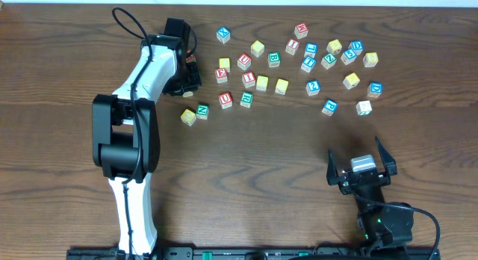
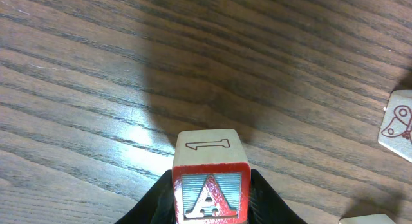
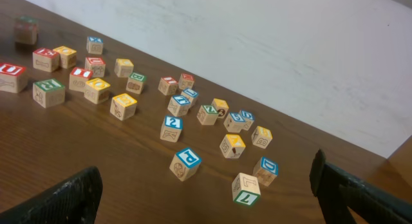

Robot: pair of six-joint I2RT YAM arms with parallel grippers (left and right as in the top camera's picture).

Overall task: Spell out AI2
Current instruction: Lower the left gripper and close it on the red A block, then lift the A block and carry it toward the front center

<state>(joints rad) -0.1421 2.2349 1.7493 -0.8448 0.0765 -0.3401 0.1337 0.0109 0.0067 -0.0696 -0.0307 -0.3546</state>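
The left jaws grasp the red "A" cube (image 2: 210, 195) by its sides; the right jaws stand wide apart

The red "A" cube (image 2: 210, 193) was pictured held upright in the left gripper (image 2: 211, 214); the red "I" cube (image 1: 249, 78) was seen near its right, the blue "2" cube (image 1: 313, 87) farther right.

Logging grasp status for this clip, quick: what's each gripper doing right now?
Left gripper: closed on the red A cube.
Right gripper: open, holding nothing.
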